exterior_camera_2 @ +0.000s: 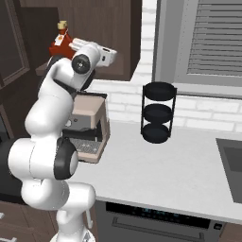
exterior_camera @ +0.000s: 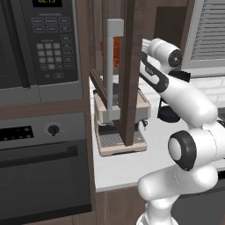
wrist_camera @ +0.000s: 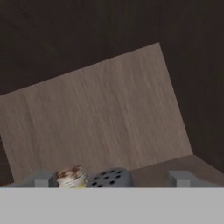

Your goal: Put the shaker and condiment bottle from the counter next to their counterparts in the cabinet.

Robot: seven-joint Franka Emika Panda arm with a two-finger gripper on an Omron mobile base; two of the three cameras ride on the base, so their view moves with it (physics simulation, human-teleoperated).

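One claw [wrist_camera: 112,178] shows in the hand view. Its two fingertips [wrist_camera: 43,178] stand wide apart and grip nothing. Between them sit two caps, side by side and just touching. One is the dark grey, holed cap of the shaker [wrist_camera: 109,177], and one is a tan cap [wrist_camera: 72,176] with a brown smear on top. Both caps lie clear of the fingertips, with the tan one nearer the left tip.

The shaker is inside the cabinet [wrist_camera: 109,109], low in front of the pale wood back panel. Its holed top faces up and a little toward the camera. Its body is hidden below the caps, so I cannot tell which way its long axis runs.

One bottle [exterior_camera_2: 59,46] shows in the right base view, orange-red and leaf-shaped. It stands upright in the cabinet with its long axis vertical and its neck and tan cap on top. It is just beyond the white hand. In the left base view a strip of it shows behind the one silver handle [exterior_camera: 110,66] of the open door [exterior_camera: 128,66].

On the counter [exterior_camera_2: 165,165] stand one coffee machine [exterior_camera_2: 87,125] and one black rack [exterior_camera_2: 158,112] of three tiers, well apart. One microwave [exterior_camera: 39,44] sits above one oven [exterior_camera: 44,167].
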